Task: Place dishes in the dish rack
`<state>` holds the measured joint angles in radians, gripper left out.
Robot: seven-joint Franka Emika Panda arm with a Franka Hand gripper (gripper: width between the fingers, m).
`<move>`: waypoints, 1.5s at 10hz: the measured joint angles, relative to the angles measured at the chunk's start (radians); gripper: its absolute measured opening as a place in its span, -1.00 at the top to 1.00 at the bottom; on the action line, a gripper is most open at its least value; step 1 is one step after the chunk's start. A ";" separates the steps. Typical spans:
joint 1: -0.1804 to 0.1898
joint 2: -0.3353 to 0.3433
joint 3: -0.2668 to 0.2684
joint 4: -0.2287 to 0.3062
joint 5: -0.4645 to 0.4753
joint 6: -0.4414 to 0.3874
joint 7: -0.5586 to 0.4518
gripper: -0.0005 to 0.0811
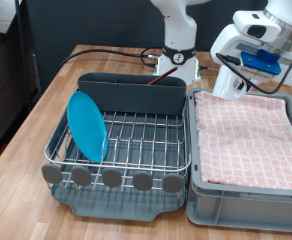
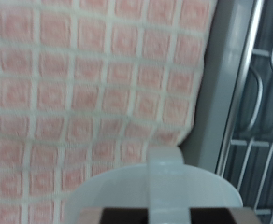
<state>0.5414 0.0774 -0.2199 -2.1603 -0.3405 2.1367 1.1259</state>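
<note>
The light-blue plate (image 1: 87, 124) stands on edge in the silver wire dish rack (image 1: 136, 135), towards the exterior view's left. My gripper (image 1: 232, 88) hangs over the far side of the cloth-lined crate, just right of the rack. It is shut on the white mug (image 1: 229, 82). In the wrist view the mug (image 2: 155, 191) fills the bottom edge, its handle between the dark fingertips (image 2: 118, 217), with the checked cloth below it. The wooden spoon stands in the rack's tall grey compartment.
The grey crate (image 1: 248, 205) lined with red-checked cloth (image 1: 251, 135) stands right of the rack. The rack's tall grey compartment (image 1: 131, 92) runs along its far side, and round grey discs (image 1: 111, 178) line its near edge. The robot base (image 1: 176, 62) and cables stand behind.
</note>
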 joint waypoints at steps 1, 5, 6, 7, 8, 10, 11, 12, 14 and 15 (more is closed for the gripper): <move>-0.013 0.015 -0.010 0.016 0.028 0.045 -0.029 0.81; -0.038 0.059 -0.075 0.092 -0.038 0.156 0.081 0.81; -0.040 0.070 -0.091 0.116 -0.043 0.154 0.092 0.81; -0.042 0.092 -0.096 0.139 -0.043 0.151 0.099 0.81; -0.041 0.092 -0.095 0.138 -0.042 0.151 0.098 0.81; -0.045 0.094 -0.097 0.139 -0.012 0.165 0.092 0.81; -0.053 0.099 -0.098 0.142 0.006 0.174 0.079 0.81; -0.063 0.109 -0.101 0.154 0.020 0.176 0.070 0.81; -0.076 0.137 -0.111 0.190 0.025 0.176 0.057 0.81; -0.083 0.151 -0.114 0.212 0.025 0.175 0.047 0.81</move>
<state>0.4581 0.2279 -0.3337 -1.9483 -0.3160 2.3113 1.1730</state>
